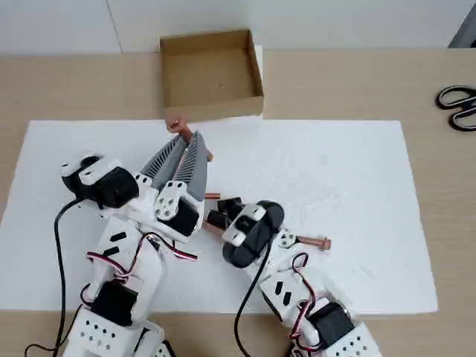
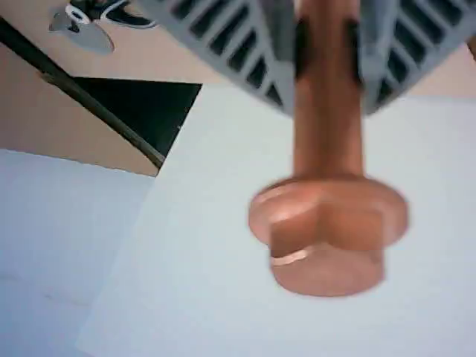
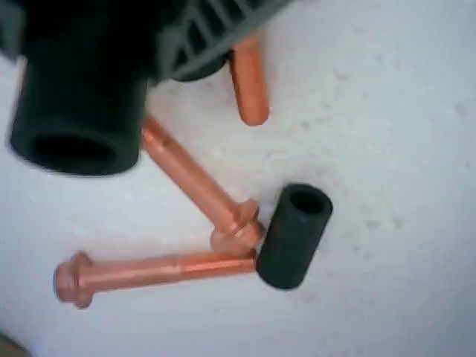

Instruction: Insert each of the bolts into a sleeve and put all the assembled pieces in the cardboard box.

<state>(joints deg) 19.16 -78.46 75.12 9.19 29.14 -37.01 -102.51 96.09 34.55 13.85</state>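
Now the left gripper (image 1: 192,141) clamps a copper-coloured flanged bolt (image 2: 327,223) mid-shank, just short of the brown cardboard box (image 1: 212,74). The right gripper (image 1: 220,214) pinches a black cylindrical sleeve (image 3: 78,119), bore exposed, seemingly ready for mating.

A copper bolt (image 3: 160,269) lies flat, tip touching a black sleeve (image 3: 294,236).

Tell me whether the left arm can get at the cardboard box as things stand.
Probably yes: the left hand, shut on a bolt, sits just short of the near wall of the cardboard box, with nothing between and its top open.
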